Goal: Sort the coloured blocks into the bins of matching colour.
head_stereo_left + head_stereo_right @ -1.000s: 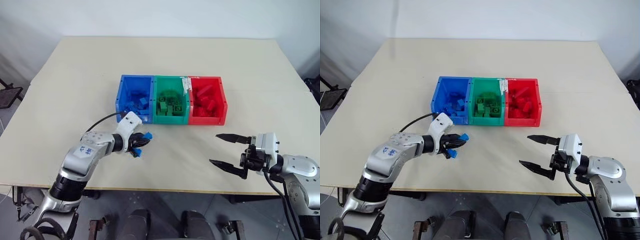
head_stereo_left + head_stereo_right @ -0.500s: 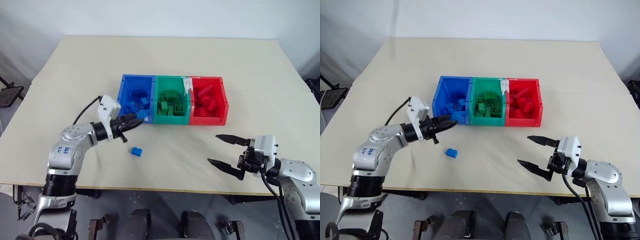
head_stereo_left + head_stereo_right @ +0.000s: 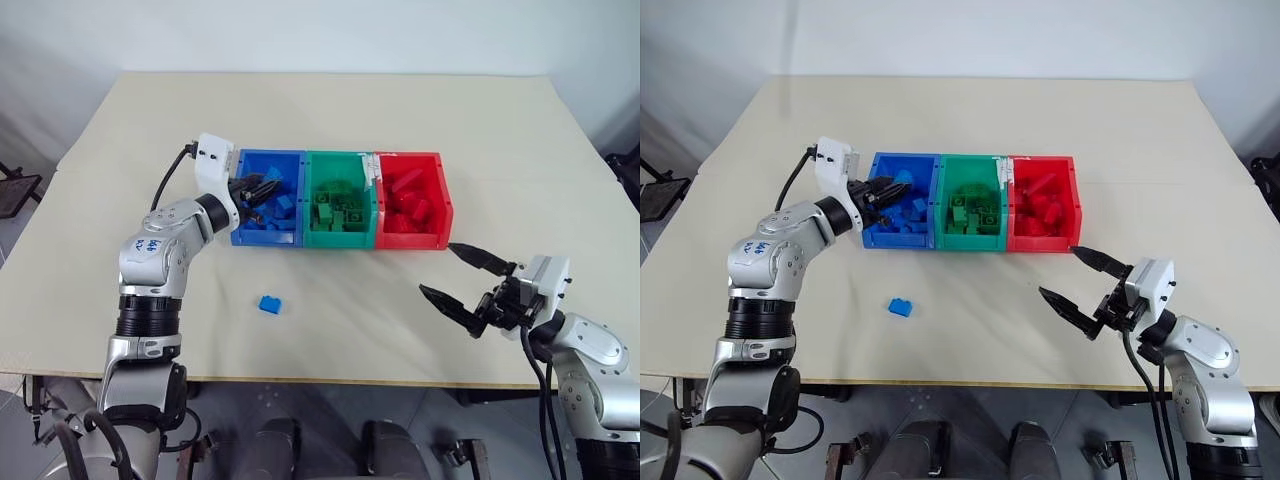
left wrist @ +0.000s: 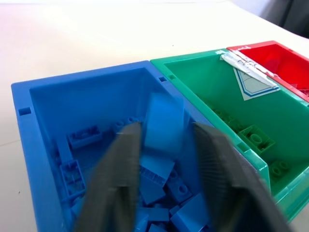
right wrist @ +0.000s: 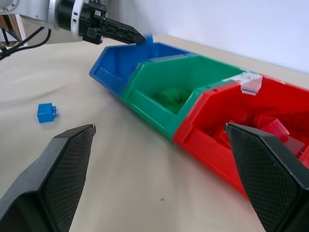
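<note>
My left gripper (image 4: 164, 145) hangs over the blue bin (image 3: 243, 170) – fingers apart, a blue block (image 4: 164, 121) between them; right gripper (image 3: 465, 283) spread wide

A large rectangular table (image 3: 330, 120) with a plain beige top is set against a white wall (image 3: 300, 30). Grey floor (image 3: 20, 225) is seen beside the table's left edge, where part of a dark stand (image 3: 15, 190) is visible.

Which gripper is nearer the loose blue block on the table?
Left. The left gripper is over the blue bin, beyond the block; the right gripper hangs farther off, near the red bin.
</note>
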Motion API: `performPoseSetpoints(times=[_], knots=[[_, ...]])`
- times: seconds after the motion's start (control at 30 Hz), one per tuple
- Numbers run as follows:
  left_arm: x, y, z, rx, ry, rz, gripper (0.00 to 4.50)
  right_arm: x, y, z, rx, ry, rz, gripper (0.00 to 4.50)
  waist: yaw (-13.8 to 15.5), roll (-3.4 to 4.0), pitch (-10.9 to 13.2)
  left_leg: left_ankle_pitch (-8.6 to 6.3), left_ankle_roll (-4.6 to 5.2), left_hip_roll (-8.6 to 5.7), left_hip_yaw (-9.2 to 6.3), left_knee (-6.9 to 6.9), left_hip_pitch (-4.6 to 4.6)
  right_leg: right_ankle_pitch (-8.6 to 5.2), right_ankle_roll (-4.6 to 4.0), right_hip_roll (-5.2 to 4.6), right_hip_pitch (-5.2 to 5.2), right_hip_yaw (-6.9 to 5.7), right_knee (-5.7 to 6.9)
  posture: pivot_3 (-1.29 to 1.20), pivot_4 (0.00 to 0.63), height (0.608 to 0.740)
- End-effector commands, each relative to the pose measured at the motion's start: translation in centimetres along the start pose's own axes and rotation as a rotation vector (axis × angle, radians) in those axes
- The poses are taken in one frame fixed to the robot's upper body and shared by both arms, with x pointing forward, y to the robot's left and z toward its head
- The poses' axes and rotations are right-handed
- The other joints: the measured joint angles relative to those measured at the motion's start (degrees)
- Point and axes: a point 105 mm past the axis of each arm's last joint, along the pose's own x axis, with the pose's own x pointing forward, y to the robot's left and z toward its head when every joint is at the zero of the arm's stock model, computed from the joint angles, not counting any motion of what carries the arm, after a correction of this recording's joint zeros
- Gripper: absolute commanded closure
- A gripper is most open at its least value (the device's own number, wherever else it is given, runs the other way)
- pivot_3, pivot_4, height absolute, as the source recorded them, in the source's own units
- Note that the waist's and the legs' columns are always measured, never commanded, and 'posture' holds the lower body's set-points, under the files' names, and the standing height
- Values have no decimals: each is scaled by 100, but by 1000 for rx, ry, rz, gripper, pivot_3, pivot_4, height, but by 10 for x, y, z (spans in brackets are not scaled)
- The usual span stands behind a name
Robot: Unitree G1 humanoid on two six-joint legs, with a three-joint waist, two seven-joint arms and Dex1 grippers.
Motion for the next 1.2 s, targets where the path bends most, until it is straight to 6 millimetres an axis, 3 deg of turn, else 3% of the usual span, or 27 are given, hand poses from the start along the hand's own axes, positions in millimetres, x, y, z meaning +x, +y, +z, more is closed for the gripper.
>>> performPoseSetpoints(times=[0.03,0.13,0.2,0.23,0.3,0.37,0.43,0.6,0.7,0.83,1.0,1.2], knots=[[-16,-5,22,74,-108,-50,1405,4,4,11,-24,-40,33,0,-11,0,0,0,0,0,0,0,0,0,0,0,0,0,0,0,150,740],[-23,-5,23,85,-126,-65,468,5,6,10,-17,-38,53,0,-6,0,0,0,-1,4,1,-2,0,0,0,0,-1,0,0,0,150,740],[-51,3,15,146,-117,-94,44,9,12,10,-14,-31,101,0,-15,0,0,0,-1,4,1,0,0,0,0,0,0,1,-1,0,150,740],[-77,14,4,207,-96,-116,44,12,11,10,-17,-19,150,0,-106,0,0,0,-1,8,1,-2,1,0,0,0,0,3,0,0,150,740],[-109,23,-8,282,-58,-151,44,16,10,9,-22,-5,205,0,-229,4,0,-3,-5,7,25,-24,15,-1,-2,0,-6,18,-5,0,150,740],[-153,52,-37,341,50,-81,44,15,13,8,-19,21,286,0,-266,3,0,-2,-6,19,22,-41,22,-5,-9,2,-10,14,-6,0,150,740],[-193,63,-63,354,176,-94,44,11,17,8,-5,53,359,0,-262,3,0,-1,-8,40,19,-54,22,-7,-14,2,-11,9,-12,0,150,740],[-223,71,-68,360,195,-98,44,6,19,2,-21,97,398,0,-12,0,0,-5,0,30,-1,-39,16,-6,-12,-8,2,-2,-38,0,150,740],[-221,68,-68,360,182,-117,44,5,19,0,-22,108,409,0,33,0,0,-10,0,27,-3,-26,16,-4,-12,-10,8,1,-39,0,150,740],[-199,43,-72,353,164,-240,44,4,17,1,-32,103,391,0,-3,1,0,-11,-2,28,-3,-30,16,-4,-12,-10,2,3,-31,0,150,740],[-138,-16,-72,397,137,-531,44,-12,18,2,-52,134,325,0,38,1,0,-11,-4,29,-5,-34,13,-4,-13,-6,0,-3,-8,0,150,740],[-100,-47,-83,485,254,-727,44,-27,20,0,-45,170,255,0,-57,0,-1,-10,-3,9,16,-32,18,-3,-11,1,0,0,-8,0,150,740]])
